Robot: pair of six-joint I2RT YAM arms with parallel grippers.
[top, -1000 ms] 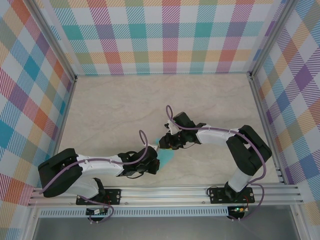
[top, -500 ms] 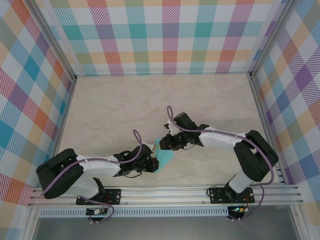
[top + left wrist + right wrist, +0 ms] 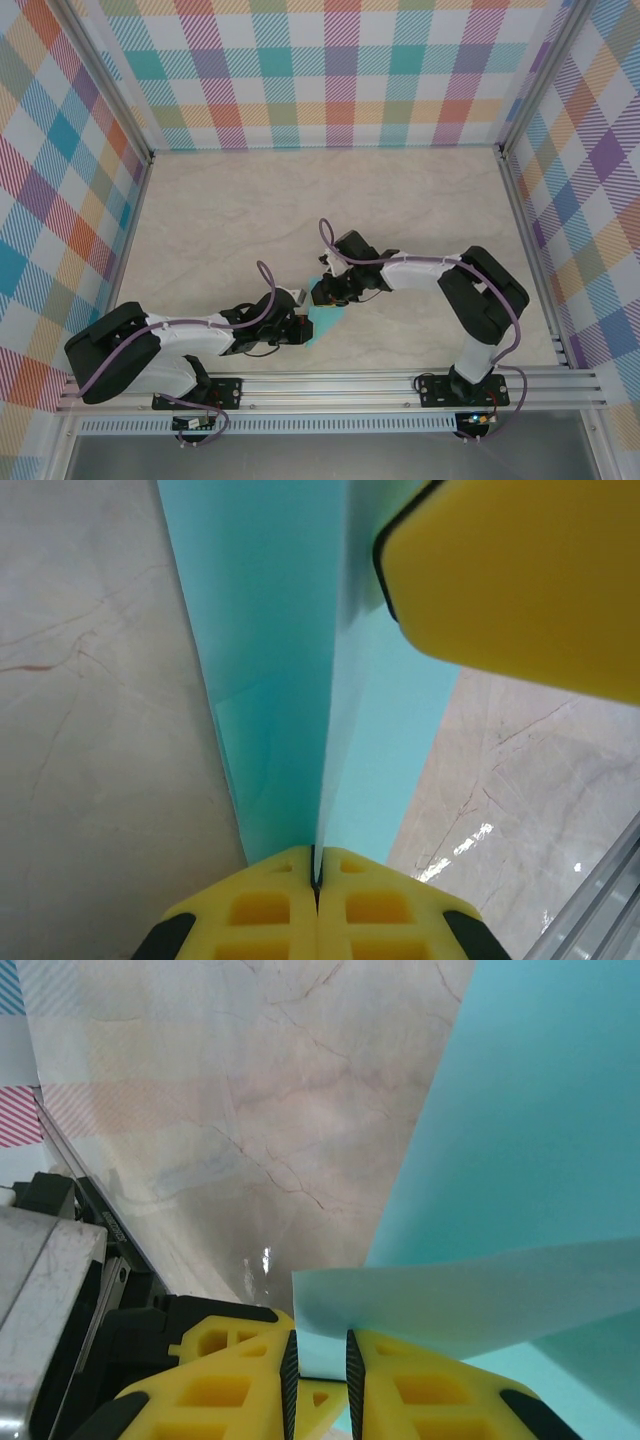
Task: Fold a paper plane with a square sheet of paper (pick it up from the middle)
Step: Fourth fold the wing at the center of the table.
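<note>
Clamped flat together, the left gripper (image 3: 315, 872) pinches the crease of the square sheet of paper (image 3: 270, 680) at the bottom centre of its wrist view. Its yellow pads (image 3: 250, 912) meet with nothing between them but the paper's edge. From that pinch the teal sheet fans upward in two panels to the top of the frame, folded along a centre line. At the upper right, one yellow finger (image 3: 520, 570) of the other gripper lies over the paper.

The right gripper (image 3: 318, 1355) stands narrowly parted at the bottom of its own view, with a slim gap between its fingers. The corner of a pale flap of the paper sits in that gap; whether the fingers press it I cannot tell. More of the sheet spreads across the upper right.

Counted: one sheet, two grippers, one marbled table (image 3: 230, 210). Seen from above, the sheet lies low and centre in the frame, on the table between the two grippers, which meet over it.
</note>
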